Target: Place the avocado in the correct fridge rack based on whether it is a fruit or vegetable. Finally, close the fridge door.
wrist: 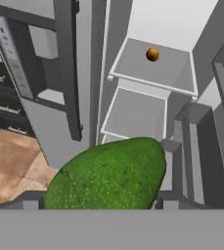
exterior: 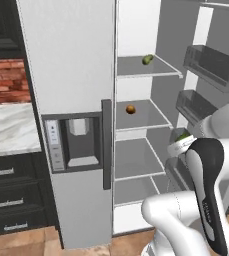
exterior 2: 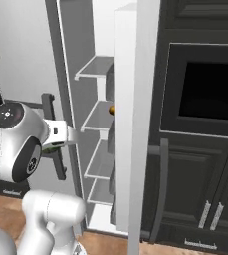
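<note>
The pincer (wrist: 103, 207) pinches the avocado (wrist: 106, 176) just outside the open fridge. Judged next: carry it level to the rack bearing the orange fruit (wrist: 152, 54), clearing the rack edge.

Light is even and soft in all three views, with no clear source. The white inner walls of the open fridge (exterior: 136, 30) are the brightest area, nearly washed out. Shadows are faint, only grey shading under the grey shelves (exterior: 141, 117). The pictures are slightly soft and low in detail, without glare. The bumpy dark green avocado (wrist: 108, 176) looks evenly lit and sharp.
</note>
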